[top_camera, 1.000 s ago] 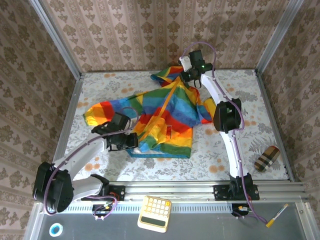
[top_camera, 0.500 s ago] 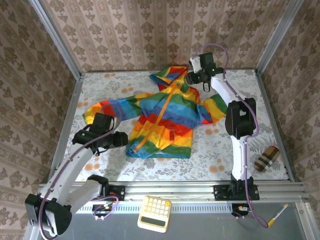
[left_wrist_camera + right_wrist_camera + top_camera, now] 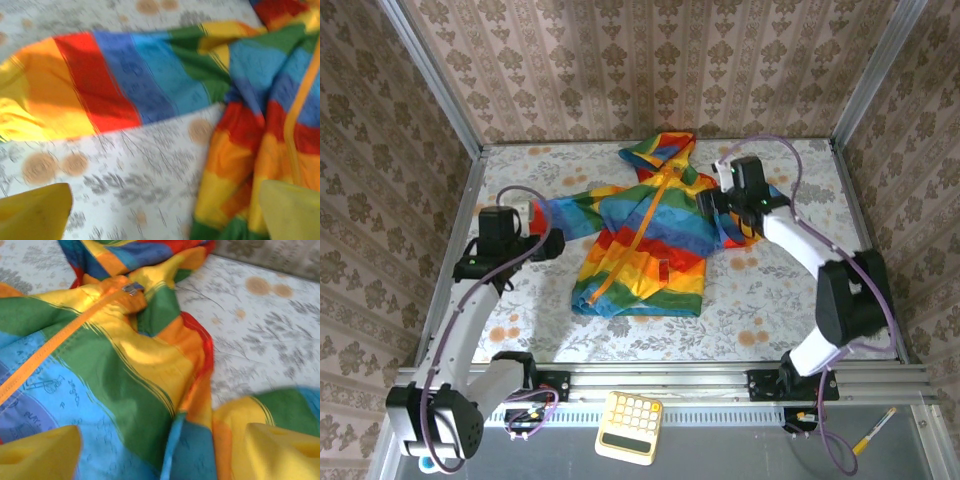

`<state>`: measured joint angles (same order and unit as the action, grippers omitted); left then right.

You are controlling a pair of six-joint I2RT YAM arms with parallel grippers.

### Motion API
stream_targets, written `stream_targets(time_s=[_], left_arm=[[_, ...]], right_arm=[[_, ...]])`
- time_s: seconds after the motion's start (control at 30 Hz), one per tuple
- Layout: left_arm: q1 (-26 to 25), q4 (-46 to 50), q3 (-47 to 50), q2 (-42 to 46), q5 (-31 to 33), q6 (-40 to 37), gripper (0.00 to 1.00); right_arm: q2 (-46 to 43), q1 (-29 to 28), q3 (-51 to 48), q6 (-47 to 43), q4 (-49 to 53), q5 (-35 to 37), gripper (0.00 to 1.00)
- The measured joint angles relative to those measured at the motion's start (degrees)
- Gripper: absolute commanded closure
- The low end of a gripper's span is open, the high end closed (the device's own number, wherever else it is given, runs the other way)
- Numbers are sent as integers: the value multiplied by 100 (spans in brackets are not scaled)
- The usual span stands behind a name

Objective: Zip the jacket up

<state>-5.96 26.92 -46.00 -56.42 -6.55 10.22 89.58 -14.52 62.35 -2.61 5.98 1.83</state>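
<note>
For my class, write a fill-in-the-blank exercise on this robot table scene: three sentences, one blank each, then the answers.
1. The zipper on the rainbow-striped hooded fabric jacket is coloured ____.
2. The left gripper and the right gripper both have their jaws ____.
3. The pale yellow plastic calculator lies ____ the left arm's base and the right arm's base.
Missing words: orange; open; between.

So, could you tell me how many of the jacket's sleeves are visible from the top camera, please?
2. One sleeve of the jacket stretches out flat to the left; the other sleeve lies bent on the right, its outer part reaching away from the body. Neither seems hidden.
</note>
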Motion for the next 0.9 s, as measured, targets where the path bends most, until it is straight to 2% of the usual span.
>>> stream_targets(time_s=[0.17, 0.4, 0.67, 0.9], left_arm=[[417, -981, 483, -175, 297, -262, 0], [525, -2695, 1858, -190, 1014, -540, 0], [527, -4507, 2621, -601, 1152, -837, 0], [531, -6179, 2850, -1611, 1023, -881, 0]], right_arm=[[-1043, 0, -1080, 9, -361, 623, 0], [-2092, 13, -2924, 286, -1425, 1729, 0], [-2201, 164, -4118, 243, -2684, 2076, 0], [-2109, 505, -4607, 284, -4068, 1978, 0]])
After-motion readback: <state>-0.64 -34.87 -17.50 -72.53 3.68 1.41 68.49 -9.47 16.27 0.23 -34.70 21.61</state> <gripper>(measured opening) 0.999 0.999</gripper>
